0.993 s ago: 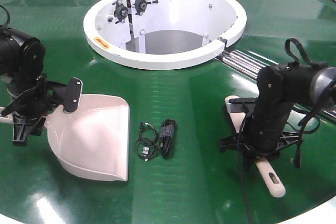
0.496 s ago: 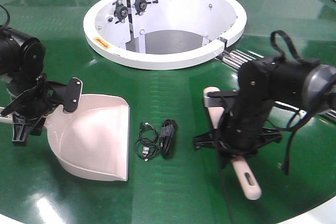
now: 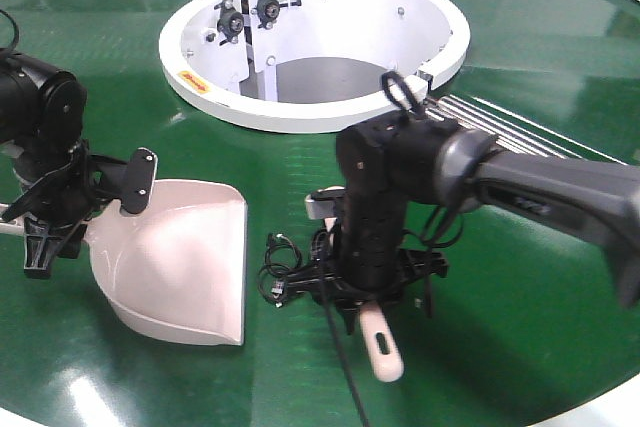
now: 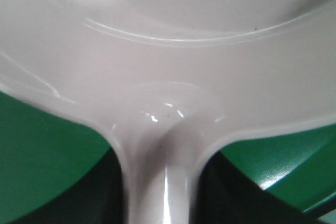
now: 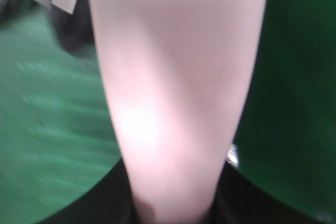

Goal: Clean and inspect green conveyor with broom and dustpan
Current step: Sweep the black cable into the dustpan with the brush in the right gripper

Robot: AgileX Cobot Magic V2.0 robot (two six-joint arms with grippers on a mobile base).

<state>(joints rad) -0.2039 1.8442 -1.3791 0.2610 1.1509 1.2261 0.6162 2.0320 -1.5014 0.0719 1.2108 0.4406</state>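
A white ring hub (image 3: 330, 115) sits at the top centre, open in the middle. Two black fittings (image 3: 232, 22) are fixed to its inner wall at the left. Orange stickers (image 3: 193, 80) mark its rim. Nearer the camera lies a tangle of black cable (image 3: 278, 275), partly hidden.

- The conveyor (image 3: 520, 67) is a glossy dark green belt filling the frame, with silver rollers (image 3: 490, 112) at the upper right.
- The dustpan (image 3: 185, 267) is pale pink and lies flat at the lower left, mouth facing right.
- The broom (image 3: 380, 342) is pale pink, at lower centre, its slotted handle pointing toward the bottom edge.

Glossy green conveyor (image 3: 520, 67); smooth shiny pale plastic dustpan (image 3: 180, 267) and broom (image 3: 380, 342); silver metal roller strips (image 3: 480, 112).
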